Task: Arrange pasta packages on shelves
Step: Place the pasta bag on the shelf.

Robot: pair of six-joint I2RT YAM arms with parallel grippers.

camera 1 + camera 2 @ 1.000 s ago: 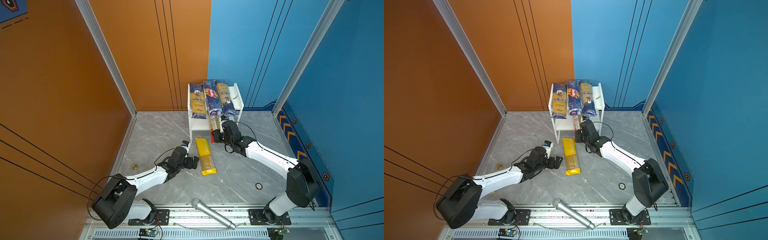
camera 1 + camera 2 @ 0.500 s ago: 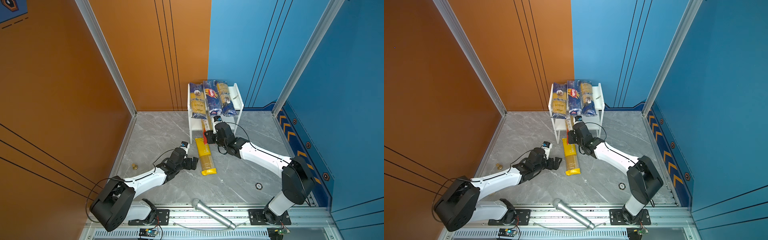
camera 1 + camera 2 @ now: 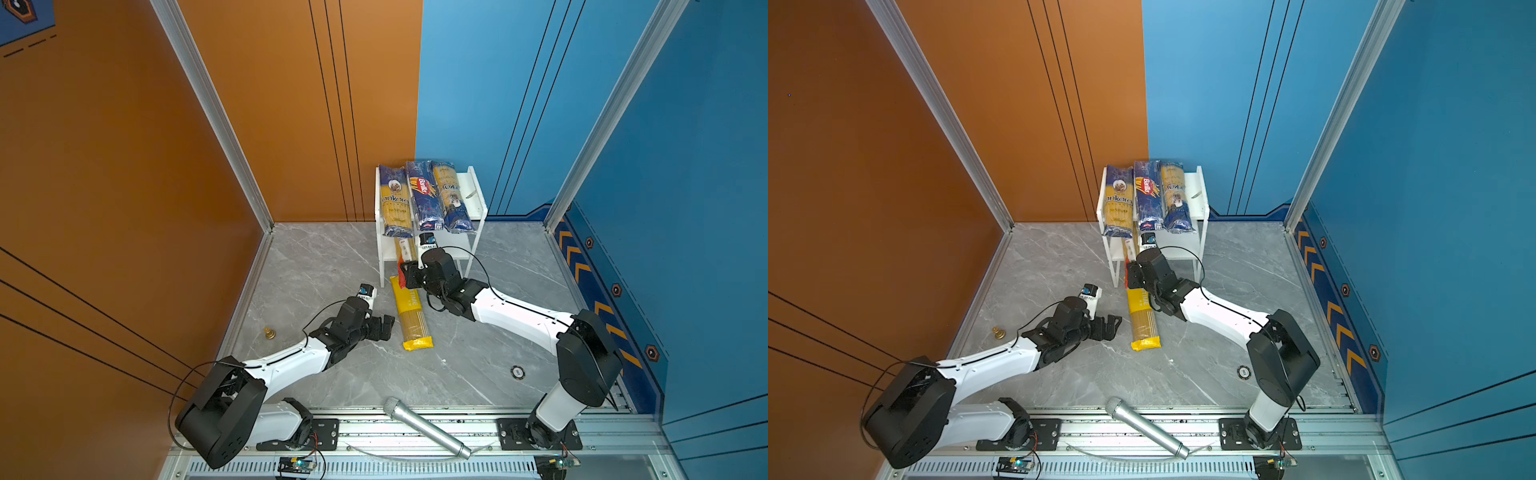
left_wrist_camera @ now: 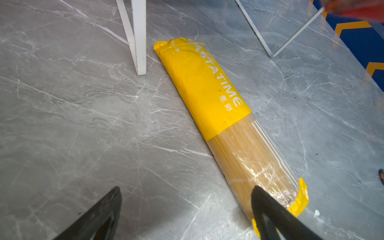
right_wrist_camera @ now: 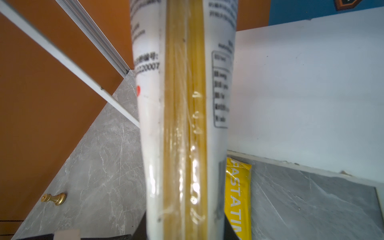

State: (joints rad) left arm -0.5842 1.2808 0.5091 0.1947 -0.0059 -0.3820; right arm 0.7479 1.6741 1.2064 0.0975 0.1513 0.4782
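Since everything rests on it, bench (image 3: 332,257): grey marbled slab, walled in orange and blue.
shelves (image 3: 467,183): white two-tier rack at the back; top board full, lower board mostly hidden beneath it in both top views.
top board: ankara bag (image 3: 395,201), Barilla bag (image 3: 424,195) and second ankara bag (image 3: 451,199), side by side, lengthways.
yellow bag (image 3: 409,311): flat on the bench in front of the rack, its yellow end just beside a front leg.
red-and-clear bag (image 3: 406,249): off the bench, far end under the top board, red end at the right tool.
microphone (image 3: 424,426): across the front rail, well apart, no part of the job.
right tool (image 3: 409,275): pinched tight on the red-and-clear bag near its red end.
left tool (image 4: 186,188): jaws spread, empty, low beside the yellow bag's clear end; one finger (image 4: 270,207) overlaps that end in the wrist view, contact unclear.
gold pawn (image 3: 269,333): near the orange wall.
step: probably feeding the fourth bag into the lower tier.
next move: slide it lengthways, level, clear of the side panel, until the lower board carries it; then release. The yellow bag would follow, and the left tool must straddle its width.
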